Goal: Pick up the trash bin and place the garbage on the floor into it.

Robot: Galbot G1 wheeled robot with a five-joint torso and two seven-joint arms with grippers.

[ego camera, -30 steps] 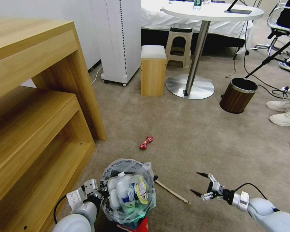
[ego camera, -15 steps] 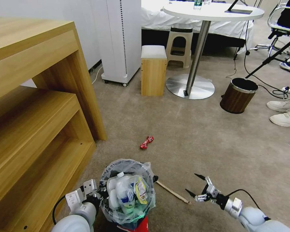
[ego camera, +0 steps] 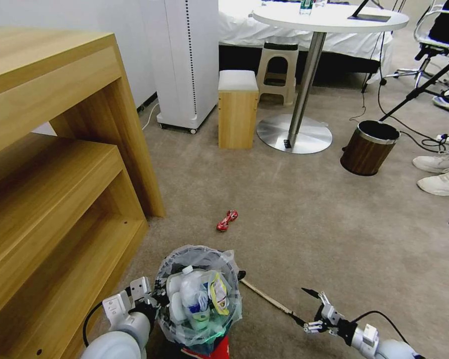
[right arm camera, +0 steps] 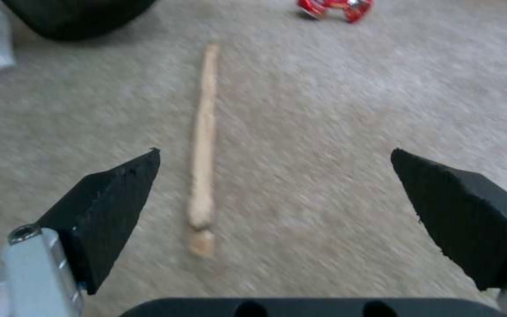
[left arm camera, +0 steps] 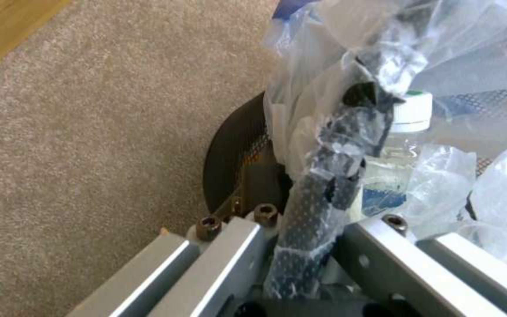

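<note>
Your beige short-pile carpet floor (ego camera: 304,219) carries two remaining items of litter, and you hold the small round dark wire trash bin lined with crinkly clear plastic (ego camera: 198,294) low at the robot's left front, already packed with bottles and wrappers up to the rim. The left gripper (left arm camera: 300,246) is clamped on the bin's mesh rim with the bag pinched in the grip; I judge this the larger risk, since a full bin held by one edge may tilt or slip on the plastic and shed its load. The right gripper (ego camera: 307,305) hangs low over the carpet with its jaws spread wide, its tip at the near end of the thin pale wooden stick (ego camera: 267,297). The stick lies flat on the pile, so the fingertips (right arm camera: 115,207) may close above it or drive into the carpet; in the right wrist view it also sits nearer one finger than the other, and an off-centre close may flick it aside. The crumpled red foil wrapper (ego camera: 227,220) lies further out, well apart from the gripper. Note the differences between views: the head view gives you the bin's fill level and the layout of stick, wrapper and bin; the left wrist view alone confirms the pinch on mesh and bag; the right wrist view alone shows the stick's offset between the jaws.
</note>
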